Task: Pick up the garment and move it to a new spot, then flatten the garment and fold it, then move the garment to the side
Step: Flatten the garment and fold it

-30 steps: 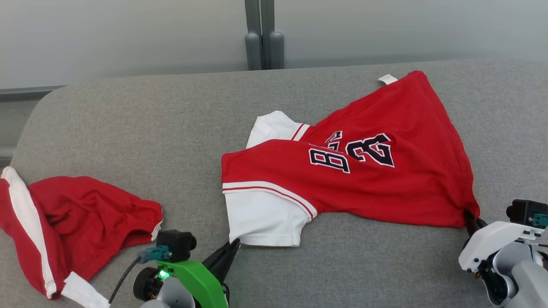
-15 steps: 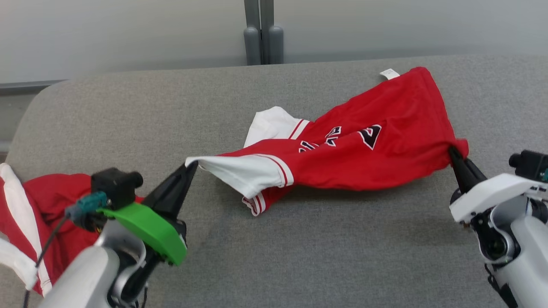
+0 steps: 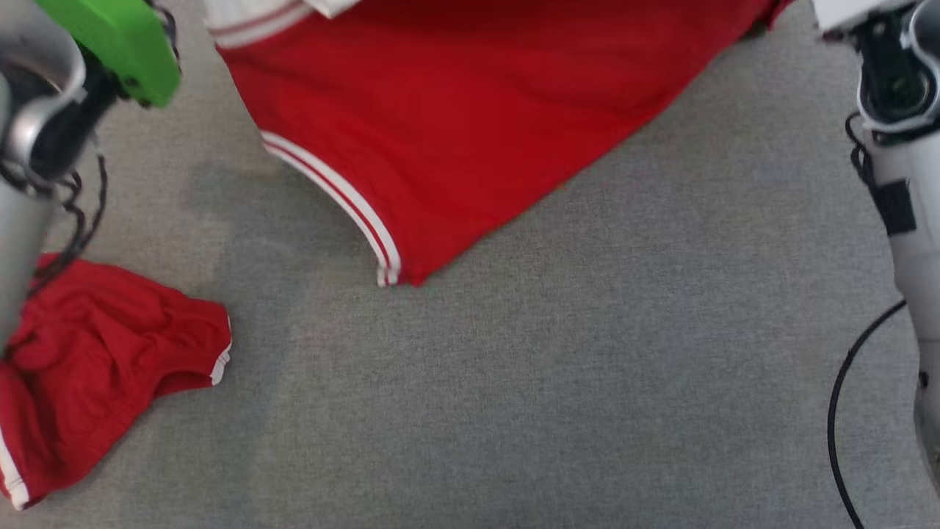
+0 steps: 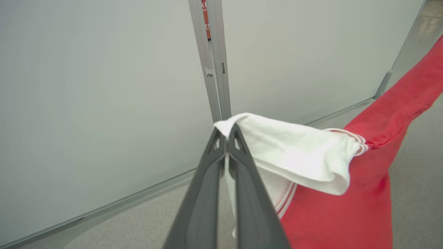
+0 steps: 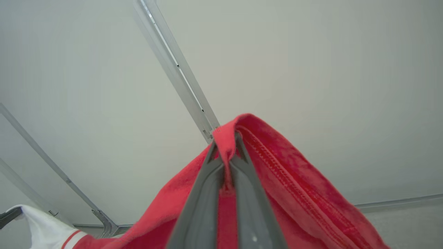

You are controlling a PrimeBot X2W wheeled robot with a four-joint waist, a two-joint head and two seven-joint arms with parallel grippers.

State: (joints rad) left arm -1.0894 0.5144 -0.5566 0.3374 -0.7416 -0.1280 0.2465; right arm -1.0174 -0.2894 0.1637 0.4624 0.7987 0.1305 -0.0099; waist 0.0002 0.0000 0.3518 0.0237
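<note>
The garment [image 3: 470,110] is a red jersey with white sleeves and striped trim. It hangs stretched between both grippers above the grey padded surface [image 3: 551,367], and its lowest striped corner dips toward the padding. In the left wrist view my left gripper [image 4: 226,133] is shut on the edge of a white sleeve [image 4: 294,152]. My right gripper [image 5: 225,138] is shut on a red hem fold [image 5: 277,180]. In the head view the left arm's green cover [image 3: 117,44] is at the top left and the pale right arm [image 3: 896,110] at the top right.
A second red garment with white stripes [image 3: 95,367] lies crumpled at the lower left of the padding. A black cable [image 3: 844,411] loops down beside the right arm. Pale wall panels with a metal post [image 4: 211,58] stand behind.
Both grippers have raised the jersey off the padding, so it now hangs between them. The head camera has tilted downward, shifting the whole picture.
</note>
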